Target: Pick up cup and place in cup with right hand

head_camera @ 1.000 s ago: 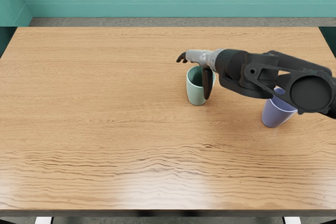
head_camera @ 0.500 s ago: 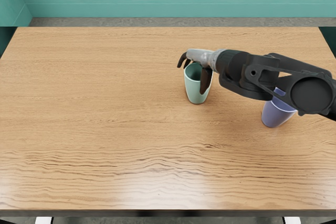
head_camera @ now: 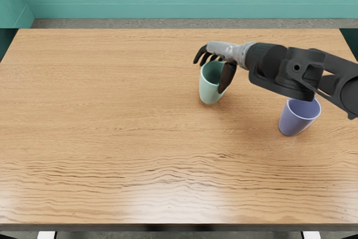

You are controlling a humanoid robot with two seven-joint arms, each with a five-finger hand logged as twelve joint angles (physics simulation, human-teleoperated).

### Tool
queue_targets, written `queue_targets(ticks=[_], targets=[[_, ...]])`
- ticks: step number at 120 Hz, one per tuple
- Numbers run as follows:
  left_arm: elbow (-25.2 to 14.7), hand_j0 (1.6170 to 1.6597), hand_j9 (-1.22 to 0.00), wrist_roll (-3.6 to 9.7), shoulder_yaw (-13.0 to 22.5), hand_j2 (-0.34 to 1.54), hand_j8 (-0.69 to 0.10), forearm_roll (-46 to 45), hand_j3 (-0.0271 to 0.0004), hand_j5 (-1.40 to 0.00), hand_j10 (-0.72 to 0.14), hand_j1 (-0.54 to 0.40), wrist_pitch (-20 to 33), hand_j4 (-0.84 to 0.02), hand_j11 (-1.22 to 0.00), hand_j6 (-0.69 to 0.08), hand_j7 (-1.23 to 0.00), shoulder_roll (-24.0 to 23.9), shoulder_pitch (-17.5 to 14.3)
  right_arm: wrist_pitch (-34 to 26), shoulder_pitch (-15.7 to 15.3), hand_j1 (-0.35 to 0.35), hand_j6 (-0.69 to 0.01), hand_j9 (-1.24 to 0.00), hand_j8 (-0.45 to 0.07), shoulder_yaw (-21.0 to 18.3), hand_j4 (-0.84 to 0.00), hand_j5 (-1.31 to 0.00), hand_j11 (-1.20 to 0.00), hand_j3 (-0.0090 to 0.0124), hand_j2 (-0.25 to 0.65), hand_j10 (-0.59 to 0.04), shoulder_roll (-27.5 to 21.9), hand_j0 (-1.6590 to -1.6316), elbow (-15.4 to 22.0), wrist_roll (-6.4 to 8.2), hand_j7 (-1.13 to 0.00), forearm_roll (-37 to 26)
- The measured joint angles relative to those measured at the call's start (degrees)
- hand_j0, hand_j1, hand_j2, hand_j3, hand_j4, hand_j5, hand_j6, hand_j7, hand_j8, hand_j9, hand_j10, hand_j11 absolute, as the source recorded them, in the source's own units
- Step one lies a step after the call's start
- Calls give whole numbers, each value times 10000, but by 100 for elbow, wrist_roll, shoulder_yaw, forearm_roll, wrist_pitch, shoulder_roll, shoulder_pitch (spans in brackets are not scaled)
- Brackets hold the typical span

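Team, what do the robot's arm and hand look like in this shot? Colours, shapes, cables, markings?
Right hand: light grey shell, slim black fingers. Right arm: charcoal to black, chunky angular links, rounded joint housings, a big round cap at the picture's right edge. No cables or lettering discernible.

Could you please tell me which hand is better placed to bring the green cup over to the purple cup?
Right, I think: the right hand holds the green cup near its rim, and its arm comes in from the purple cup's side; the left arm is out of view.
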Motion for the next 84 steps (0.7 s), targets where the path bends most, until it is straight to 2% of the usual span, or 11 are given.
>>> queue_targets(ticks=[12,29,55,70,84], targets=[[0,16581,0,0,-2,0,-1,0,0,0,0,3490,0,-1,0,-2,0,0,0,25,12,750,-3788,-4918,-3335,92,-3763,-4954,-4918,0,463,-3783,-223,-16580,263,0,-4922,132],[0,16581,0,0,0,0,-2,0,0,0,-1,3491,0,-2,0,-2,0,0,0,138,27,887,-4010,-5262,-3120,235,-3977,-5266,-5235,0,742,-3634,-580,-16580,522,0,-5224,376],[0,16581,0,0,-2,0,-2,0,0,0,-1,3491,0,-2,0,-3,0,0,0,732,33,1000,-4144,-5429,-3127,766,-4095,-5490,-5421,0,1180,-3641,-1406,-16581,1099,0,-5422,947],[0,16581,0,0,-3,-1,-2,0,0,0,-1,3491,0,-2,0,-3,0,0,0,1113,32,1049,-4165,-5451,-3095,1054,-4113,-5530,-5444,0,1347,-3631,-1904,-16581,1326,0,-5458,1279],[0,16581,1,0,-1,-1,-2,0,0,1,-1,3491,0,-2,1,-3,1,0,0,1571,26,1111,-4190,-5458,-3285,1375,-4152,-5535,-5448,0,1713,-3769,-2333,-16581,1470,0,-5489,1620]])
